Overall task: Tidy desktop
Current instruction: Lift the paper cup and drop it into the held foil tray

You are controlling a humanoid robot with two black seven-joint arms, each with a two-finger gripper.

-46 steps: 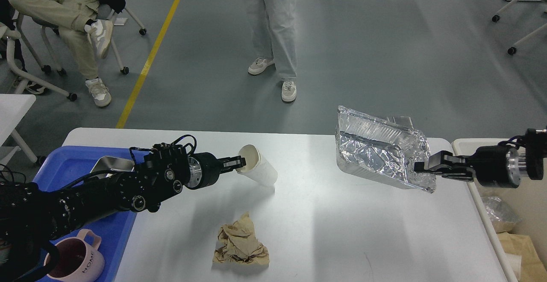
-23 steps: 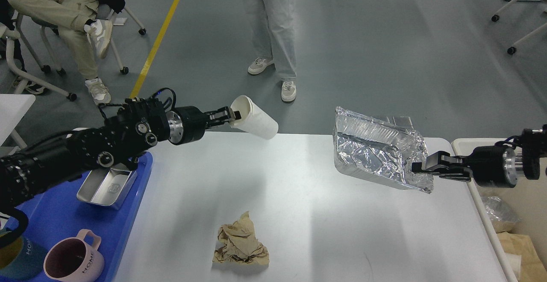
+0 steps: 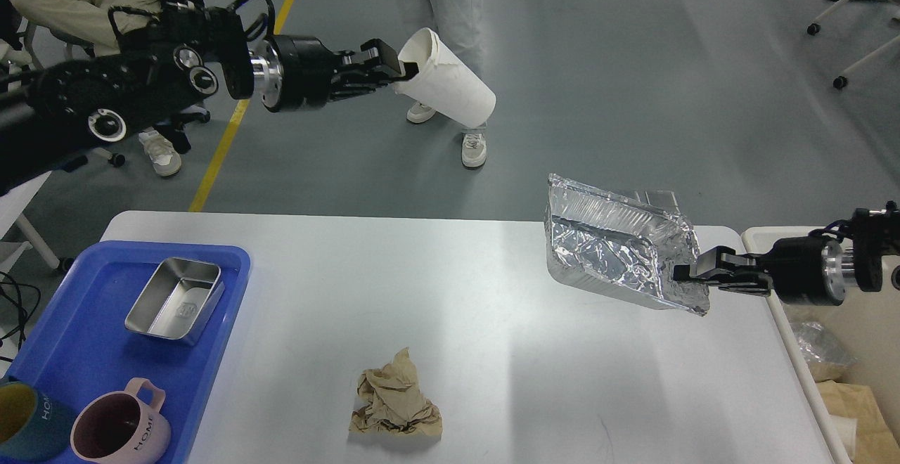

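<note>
Nearest to you, at the bottom left corner, two mugs stand on the blue tray (image 3: 84,351): a dark teal mug (image 3: 24,425) cut off by the picture's edge, and just beside it a pink mug (image 3: 116,429) with "HOME" on its side. A little farther back on the same tray you see a small steel box (image 3: 176,299), open side up.

The tray lies on the left end of the desktop (image 3: 492,351), the wide pale tabletop that fills the lower part of your view. Near its front middle you have a crumpled wad of brown paper (image 3: 397,401), lying alone, well apart from everything else.

At the right edge, just beside the desktop, you can see the rim of an off-white bin (image 3: 763,235), with foil and brown paper showing lower down inside it.

Farther back on the right, your right gripper (image 3: 685,274) is clamped on the near corner of a crumpled foil tray (image 3: 612,249), which hangs tilted above the right part of the desktop with its open side turned toward you.

Farthest and highest, your left gripper (image 3: 401,67) pinches the rim of a white paper cup (image 3: 450,84), held above the floor beyond the desktop's far edge, mouth toward the gripper and base slanting down to the right. Behind it a person's legs (image 3: 450,28) stand on the grey floor, and another person (image 3: 84,0) sits at the upper left.
</note>
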